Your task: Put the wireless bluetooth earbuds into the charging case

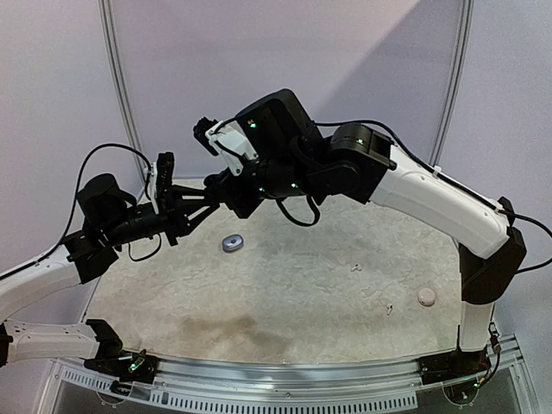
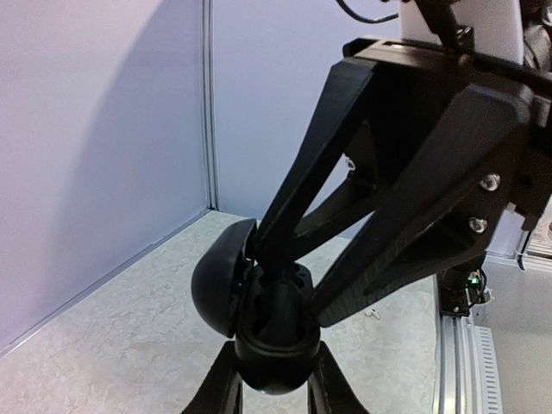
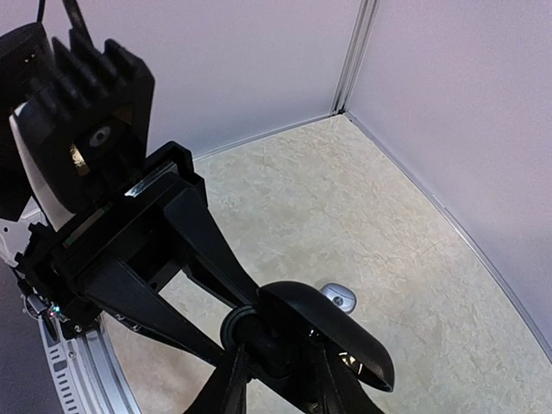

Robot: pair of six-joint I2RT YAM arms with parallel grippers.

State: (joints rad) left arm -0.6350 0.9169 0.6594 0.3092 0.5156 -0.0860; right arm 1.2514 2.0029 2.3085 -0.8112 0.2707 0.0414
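Observation:
My left gripper (image 1: 207,200) (image 2: 274,362) is shut on a black charging case (image 2: 274,341), holding it in mid-air with its lid (image 2: 217,278) swung open. My right gripper (image 1: 226,183) (image 3: 285,362) meets it from the opposite side. Its fingers (image 2: 414,198) converge into the case's open mouth. They are a little apart, with no earbud to be seen between them. The open lid (image 3: 332,332) and the left fingers (image 3: 198,241) show in the right wrist view. Two tiny pale earbuds (image 1: 355,268) (image 1: 389,308) lie on the table.
A silvery grey case (image 1: 233,243) (image 3: 338,297) lies shut on the table below the grippers. A white case (image 1: 427,297) lies at the right near the right arm's base. Walls close the back and sides. A metal rail (image 1: 285,379) runs along the near edge.

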